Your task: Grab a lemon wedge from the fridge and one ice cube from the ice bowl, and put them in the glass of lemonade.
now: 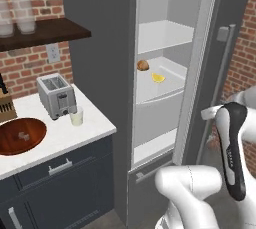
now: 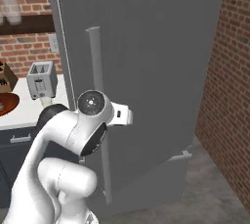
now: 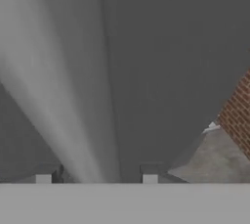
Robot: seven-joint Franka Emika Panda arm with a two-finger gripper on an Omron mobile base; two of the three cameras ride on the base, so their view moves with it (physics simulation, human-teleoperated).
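The fridge (image 1: 100,68) stands with its door swung open, showing white shelves. On the middle shelf lies the tiny yellow lemon wedge (image 1: 158,77), with a brown lump (image 1: 143,65) to its left. My gripper (image 3: 96,178) is at the door's long pale handle (image 3: 73,120), one fingertip (image 3: 44,177) on each side of the bar, with small gaps showing, so it reads as open. The hand (image 1: 207,113) sits against the handle (image 1: 223,73) about midway along its length. The glass of lemonade (image 1: 76,116) stands on the white counter beside the toaster. The ice bowl (image 1: 20,135) is at the counter's left.
A silver toaster (image 1: 56,94) and a knife block (image 1: 5,105) stand at the back of the counter. Frosted jars (image 1: 22,10) sit on a dark wall shelf. The open door (image 2: 156,61) stands close to a brick wall (image 2: 229,86) on the right.
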